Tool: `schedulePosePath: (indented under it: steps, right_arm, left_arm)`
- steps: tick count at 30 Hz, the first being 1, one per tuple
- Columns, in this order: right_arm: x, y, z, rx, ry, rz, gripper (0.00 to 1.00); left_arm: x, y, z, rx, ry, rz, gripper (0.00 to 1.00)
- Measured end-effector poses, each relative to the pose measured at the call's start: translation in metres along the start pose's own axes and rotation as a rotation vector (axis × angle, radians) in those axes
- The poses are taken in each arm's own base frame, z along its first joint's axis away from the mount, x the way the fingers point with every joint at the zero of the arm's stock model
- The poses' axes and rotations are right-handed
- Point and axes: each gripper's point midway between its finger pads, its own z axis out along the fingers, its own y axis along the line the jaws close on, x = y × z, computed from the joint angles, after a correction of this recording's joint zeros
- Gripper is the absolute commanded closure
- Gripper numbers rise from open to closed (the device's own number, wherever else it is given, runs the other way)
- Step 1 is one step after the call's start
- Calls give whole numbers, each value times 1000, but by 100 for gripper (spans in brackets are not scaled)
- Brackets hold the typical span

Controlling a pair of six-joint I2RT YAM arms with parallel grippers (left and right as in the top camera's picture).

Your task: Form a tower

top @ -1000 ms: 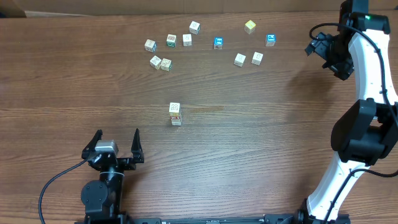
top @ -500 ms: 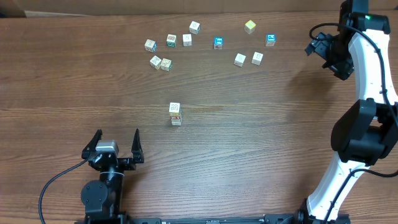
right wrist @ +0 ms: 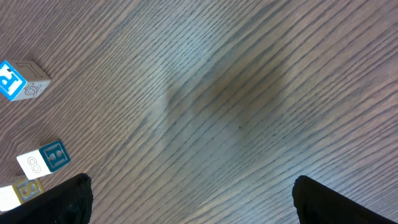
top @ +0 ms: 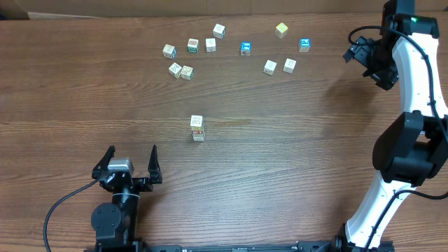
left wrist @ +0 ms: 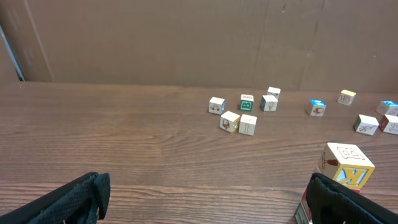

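The tower (top: 197,128) is a short column of pale printed wooden cubes, one cube wide, standing alone mid-table. In the left wrist view the tower (left wrist: 349,165) shows at the right edge, its base partly behind my right finger. My left gripper (top: 131,152) rests near the front edge, left of and nearer than the tower, open with nothing in it; its fingers frame bare wood around the left gripper (left wrist: 208,205). My right gripper (top: 353,54) hangs at the far right, open above bare table, as the right gripper (right wrist: 193,202) view shows.
Several loose pale cubes (top: 180,71) lie scattered along the back, with two blue-faced cubes (top: 245,47) (top: 304,45) and a yellow cube (top: 281,29) among them. A blue-faced cube (right wrist: 18,79) lies left of my right gripper. A brown wall (left wrist: 186,37) backs the table.
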Motion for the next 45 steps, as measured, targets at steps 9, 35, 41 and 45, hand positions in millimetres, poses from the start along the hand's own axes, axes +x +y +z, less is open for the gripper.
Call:
schedulePosePath:
  steps: [9, 35, 41, 45]
  right_arm:
    - [0, 0, 0, -1, 0, 0, 0]
    - [0, 56, -183, -280, -522, -325, 0]
    - [55, 98, -122, -316, -505, -562, 0]
    - [88, 79, -82, -286, -432, -611, 0]
  left_arm:
    - [0, 0, 0, 0, 0, 0, 0]
    - [0, 1, 0, -3, 1, 0, 1]
    - [0, 1, 0, -3, 1, 0, 0]
    - [0, 1, 0, -4, 1, 0, 0]
